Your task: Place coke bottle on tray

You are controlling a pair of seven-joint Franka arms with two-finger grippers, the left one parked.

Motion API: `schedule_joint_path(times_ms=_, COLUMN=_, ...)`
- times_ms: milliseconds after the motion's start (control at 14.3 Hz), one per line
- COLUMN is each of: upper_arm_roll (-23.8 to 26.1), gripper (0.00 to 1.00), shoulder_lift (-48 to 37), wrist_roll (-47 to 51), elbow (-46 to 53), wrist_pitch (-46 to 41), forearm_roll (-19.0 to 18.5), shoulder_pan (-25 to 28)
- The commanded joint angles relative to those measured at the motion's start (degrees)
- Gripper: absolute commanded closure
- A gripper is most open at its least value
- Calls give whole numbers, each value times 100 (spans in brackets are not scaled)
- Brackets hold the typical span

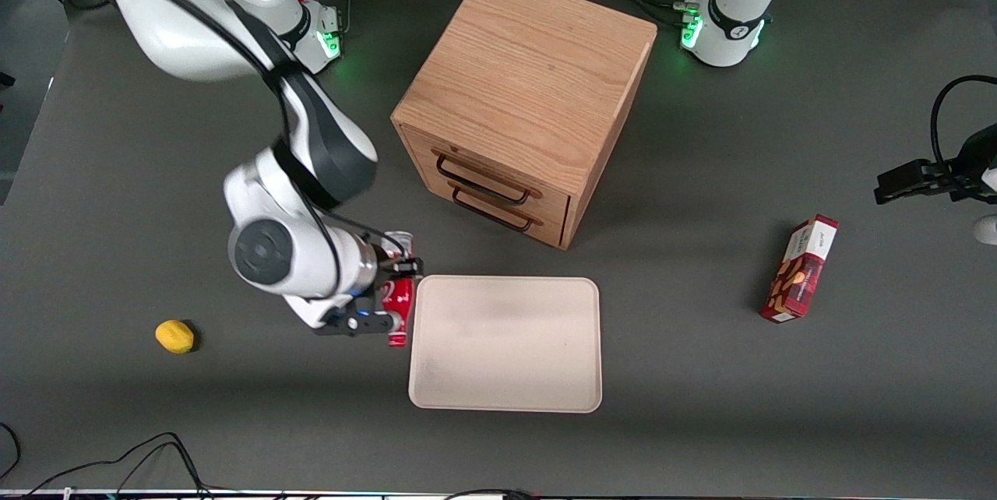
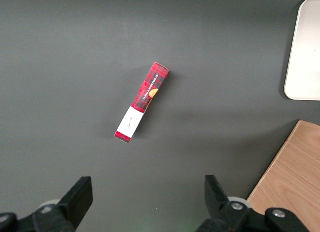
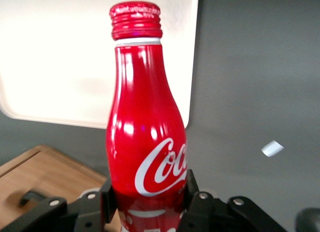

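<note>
Red and glossy, the coke bottle (image 3: 145,127) sits clamped between the jaws of the gripper (image 1: 389,290), closed on its lower body, just beside the cream tray (image 1: 506,344) on the dark desk (image 1: 701,406), nearer the working arm's end.

From the front I see only part of the coke bottle (image 1: 399,299); my gripper (image 1: 389,294) covers some of it. In the wrist view its base drops past the picture's edge between the fingers (image 3: 192,199). The tray (image 2: 305,52) is cut off in the parked arm's view, and I can't read the snack box (image 1: 800,269) print.
</note>
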Motion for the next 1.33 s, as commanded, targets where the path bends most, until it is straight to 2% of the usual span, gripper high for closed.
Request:
schedule_joint_path(times_ms=0, upper_arm_roll=88, gripper=100, shoulder_lift=798, wrist_roll=-166, elbow=441, wrist_pitch=546, forearm_roll=-28, shoulder_pan=13)
schedule_joint_path(times_ms=210, upper_arm_roll=79, gripper=100, shoulder_lift=1265, wrist_roll=-377, elbow=424, wrist_pitch=1057, forearm_roll=-72, shoulder_pan=84)
schedule_joint_path(times_ms=420, upper_arm_roll=79, gripper=100, shoulder_lift=1327, wrist_roll=-395, elbow=432, wrist_pitch=1129, forearm_roll=-81, shoulder_pan=93)
schedule_joint_path(times_ms=490, upper_arm_roll=61, gripper=68, shoulder_lift=1327, wrist_roll=-386, elbow=424, wrist_pitch=1129, forearm_roll=-72, shoulder_pan=84)
schedule_joint_path(times_ms=560, upper_arm_roll=53, gripper=11, shoulder_lift=1319, wrist_roll=-386, elbow=424, wrist_pitch=1129, forearm_roll=-72, shoulder_pan=75)
schedule_joint_path(times_ms=630, upper_arm_roll=52, gripper=0, shoulder_lift=1319, wrist_roll=-377, elbow=424, wrist_pitch=1129, forearm_roll=-72, shoulder_pan=84)
schedule_joint_path(times_ms=1120, upper_arm_roll=35, gripper=0, shoulder_lift=1248, wrist_roll=-342, elbow=380, wrist_pitch=1103, forearm_roll=-89, shoulder_pan=84)
schedule_joint_path(times_ms=1260, upper_arm_roll=70, gripper=0, shoulder_lift=1144, wrist_roll=-316, elbow=371, wrist_pitch=1025, forearm_roll=-247, shoulder_pan=75)
